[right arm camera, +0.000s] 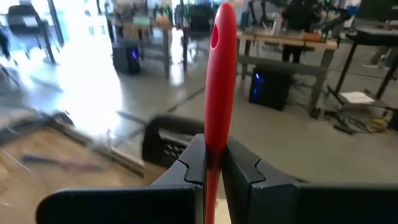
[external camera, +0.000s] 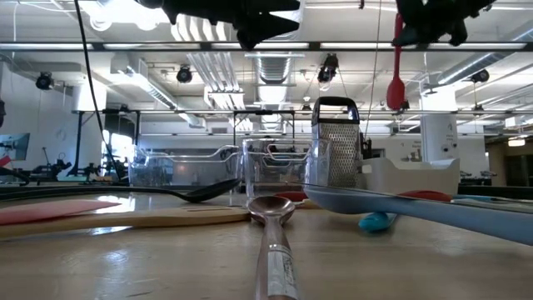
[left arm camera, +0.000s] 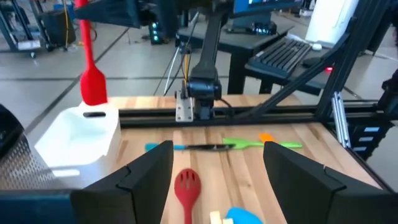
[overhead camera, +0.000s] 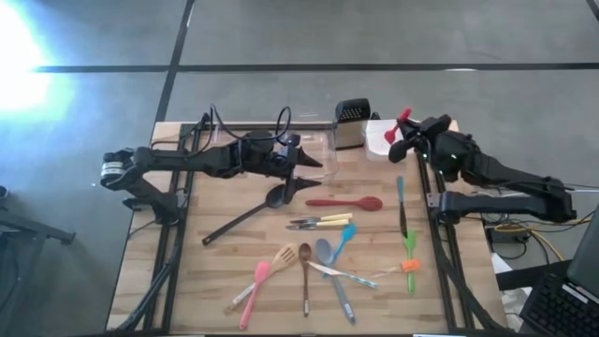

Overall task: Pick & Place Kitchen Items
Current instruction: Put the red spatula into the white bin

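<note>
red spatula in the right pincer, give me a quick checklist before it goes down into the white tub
1. Grip: right pincer shut on the red spatula handle. ok.
2. Spatula hangs blade down, clear of the table, in the low view. ok.
3. Blade over the white tub: the left wrist view puts it just above the tub. ok.
4. Box grater stands right beside the tub; whether the spatula clears it: cannot tell.
5. Left pincer open, empty, over the black ladle, away from the tub. ok.
6. Room inside the tub: interior only partly seen. cannot tell.
</note>
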Controlling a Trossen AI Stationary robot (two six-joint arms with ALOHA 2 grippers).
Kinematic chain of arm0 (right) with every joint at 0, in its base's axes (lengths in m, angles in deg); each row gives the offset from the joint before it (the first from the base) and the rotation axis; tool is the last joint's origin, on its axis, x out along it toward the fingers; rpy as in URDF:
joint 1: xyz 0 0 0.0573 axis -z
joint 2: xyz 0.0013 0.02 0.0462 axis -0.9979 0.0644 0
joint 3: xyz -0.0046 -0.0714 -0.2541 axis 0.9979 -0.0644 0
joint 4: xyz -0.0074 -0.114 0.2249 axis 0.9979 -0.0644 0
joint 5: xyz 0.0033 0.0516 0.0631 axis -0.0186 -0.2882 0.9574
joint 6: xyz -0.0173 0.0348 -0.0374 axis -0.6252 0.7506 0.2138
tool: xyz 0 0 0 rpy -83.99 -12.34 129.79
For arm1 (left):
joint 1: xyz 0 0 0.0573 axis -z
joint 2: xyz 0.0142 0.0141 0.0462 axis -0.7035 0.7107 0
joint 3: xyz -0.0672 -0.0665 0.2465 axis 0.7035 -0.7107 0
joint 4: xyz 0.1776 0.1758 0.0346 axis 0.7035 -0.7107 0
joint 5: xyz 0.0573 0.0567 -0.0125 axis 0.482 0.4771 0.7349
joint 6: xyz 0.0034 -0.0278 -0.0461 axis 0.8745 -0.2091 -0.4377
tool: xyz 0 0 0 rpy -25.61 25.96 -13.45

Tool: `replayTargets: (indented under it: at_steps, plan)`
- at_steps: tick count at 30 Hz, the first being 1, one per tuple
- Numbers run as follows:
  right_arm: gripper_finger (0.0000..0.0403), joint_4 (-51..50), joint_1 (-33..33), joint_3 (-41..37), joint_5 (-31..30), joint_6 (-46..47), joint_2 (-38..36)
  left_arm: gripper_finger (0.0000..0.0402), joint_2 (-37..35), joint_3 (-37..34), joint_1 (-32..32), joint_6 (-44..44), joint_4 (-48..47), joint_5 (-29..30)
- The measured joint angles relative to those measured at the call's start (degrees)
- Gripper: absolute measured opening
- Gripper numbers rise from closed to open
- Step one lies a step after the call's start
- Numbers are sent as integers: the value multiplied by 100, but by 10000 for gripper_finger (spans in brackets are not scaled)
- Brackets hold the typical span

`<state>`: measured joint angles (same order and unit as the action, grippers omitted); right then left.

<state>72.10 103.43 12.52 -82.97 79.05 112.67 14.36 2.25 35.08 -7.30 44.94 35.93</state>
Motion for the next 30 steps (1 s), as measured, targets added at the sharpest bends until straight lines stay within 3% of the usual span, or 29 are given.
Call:
replayTargets:
  at_steps: [9,12,19,30]
  plan:
    - [15,-821,1690,451,1870,-513,1110,254,5,-5,4,-296,-283,0]
    - [15,-950,2137,690,2211,-770,1497,254,5,-5,11,-403,-402,0]
    - [15,-2048,2700,1398,2280,-1073,2605,254,7,-5,20,-448,-572,0]
    - [15,-2946,3111,2406,2275,-1841,4217,254,7,-5,24,-518,-744,2]
